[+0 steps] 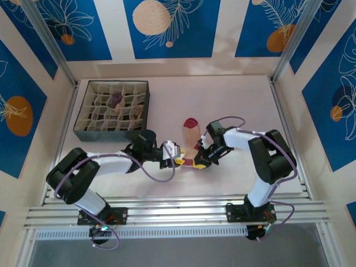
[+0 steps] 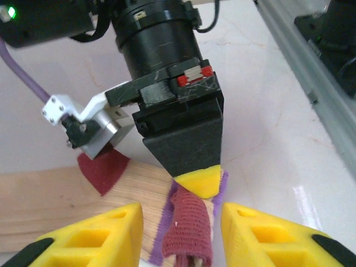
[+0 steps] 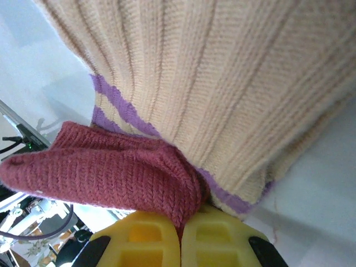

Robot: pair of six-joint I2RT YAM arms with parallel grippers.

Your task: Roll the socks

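A tan sock (image 1: 191,138) with a dark-red toe lies flat on the table between the arms, its striped cuff toward me. My right gripper (image 1: 199,162) is shut on the folded dark-red cuff (image 3: 111,172), where the purple stripes meet the tan body (image 3: 222,83). In the left wrist view, the right gripper's yellow fingertip (image 2: 203,181) presses on that cuff (image 2: 192,236). My left gripper (image 2: 181,222) is open, its yellow fingers (image 2: 100,233) on either side of the cuff without touching it. In the top view the left gripper (image 1: 178,157) is just left of the cuff.
A dark organizer box (image 1: 83,130) with a grid of tan cells stands at the back left. A purple sock (image 1: 115,100) sits rolled in one cell, a brownish one (image 1: 137,111) in another. Metal rails (image 1: 167,208) run along the near edge.
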